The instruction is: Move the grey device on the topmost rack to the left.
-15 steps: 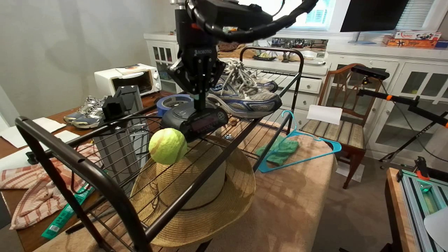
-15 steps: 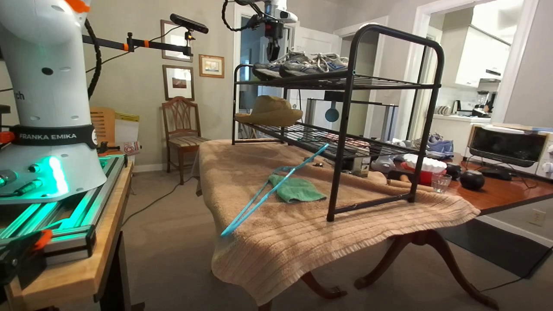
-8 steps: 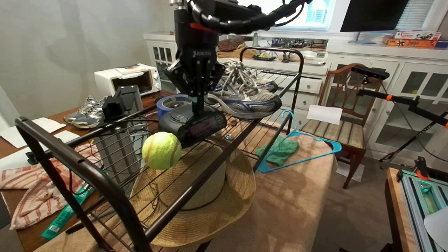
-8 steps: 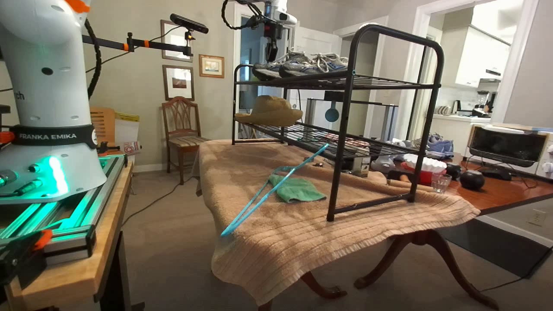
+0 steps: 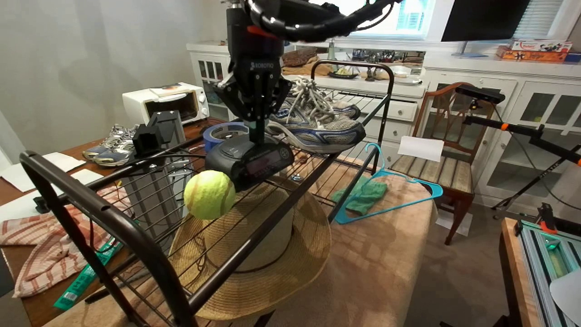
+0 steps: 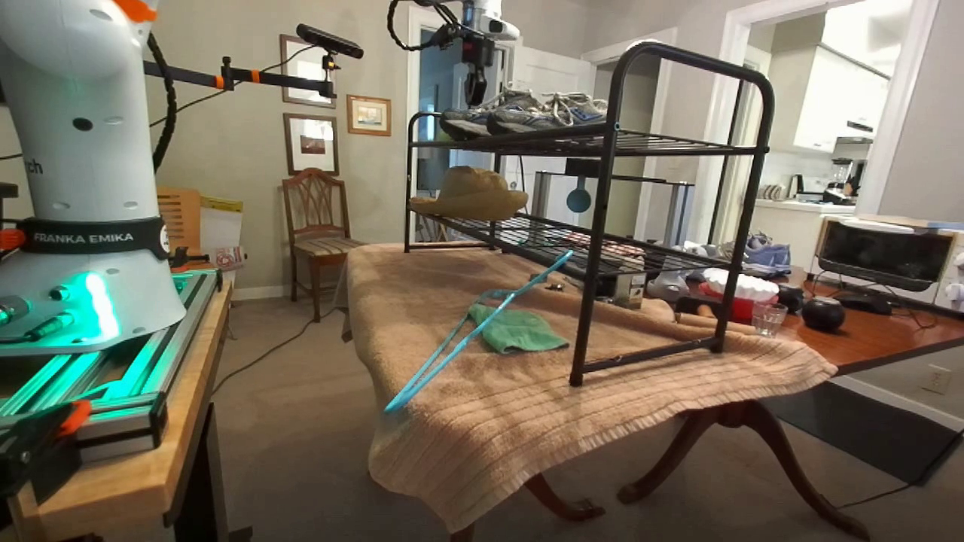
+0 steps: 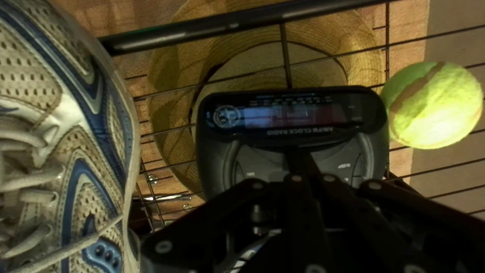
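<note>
Here, the dark grey clock radio [image 5: 247, 161], on the wire bars of the topmost rack [image 5: 245, 250], with a printed label readable in the wrist view. Directly above, the claw [image 5: 257, 137], pointing downwards and narrow, with fingers one against the other and with tips at the top of the clock radio, to all appearance in touch with it. Just beside one end of the clock radio, on the same rack, the tennis ball [image 5: 209, 195]; touching or slightly apart, not possible to say. Near the opposite end, on the rack too, the pair of grey-white sneakers [image 5: 322, 131]. In an exterior view, behind the clock radio, the roll of blue tape [image 5: 210, 137], on which surface hard to tell. Under the topmost rack, on the lower shelf [image 6: 553, 235], the straw hat [image 6: 471, 192], visible in both exterior views. Further outward, on the light brown towel [image 6: 422, 290], the green cloth [image 6: 520, 329]; near this, the light blue hanger [image 5: 390, 208].
</note>
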